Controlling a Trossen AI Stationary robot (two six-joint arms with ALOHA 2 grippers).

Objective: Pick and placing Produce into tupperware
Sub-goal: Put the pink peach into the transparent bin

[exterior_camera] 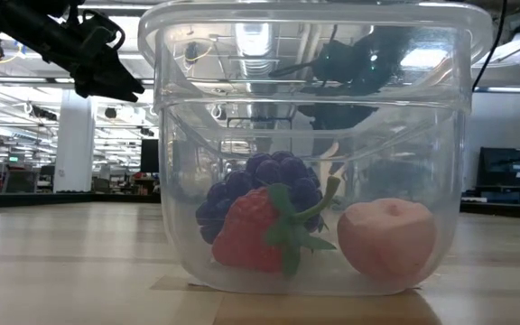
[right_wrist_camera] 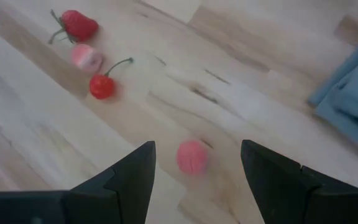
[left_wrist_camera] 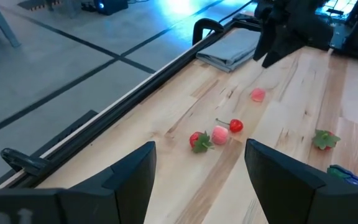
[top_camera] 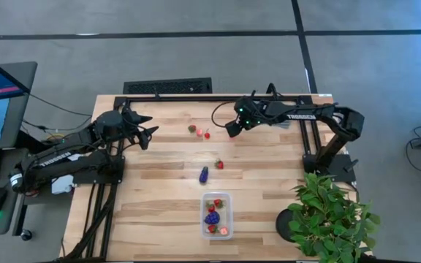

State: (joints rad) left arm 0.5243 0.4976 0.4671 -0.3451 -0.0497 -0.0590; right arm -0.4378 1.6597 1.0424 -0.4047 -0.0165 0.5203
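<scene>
The clear tupperware (top_camera: 215, 215) stands near the table's front edge. It holds a dark purple berry (exterior_camera: 264, 185), red strawberries (exterior_camera: 258, 230) and a pink piece (exterior_camera: 388, 236). Loose produce lies on the wood: a strawberry (right_wrist_camera: 78, 25), a pink piece (right_wrist_camera: 84, 57) and a cherry (right_wrist_camera: 102, 86) close together, another strawberry (top_camera: 219, 164) and a long purple piece (top_camera: 204, 174). My right gripper (right_wrist_camera: 194, 180) hangs open above a lone pink piece (right_wrist_camera: 192, 157), its fingers still well clear of it. My left gripper (left_wrist_camera: 197, 174) waits open at the table's left.
A folded grey cloth (left_wrist_camera: 232, 50) lies at the far edge under my right arm. A green potted plant (top_camera: 329, 213) stands at the front right corner. A monitor, keyboard and mouse sit beyond the table's left side. Bare wood lies between the loose produce and the tupperware.
</scene>
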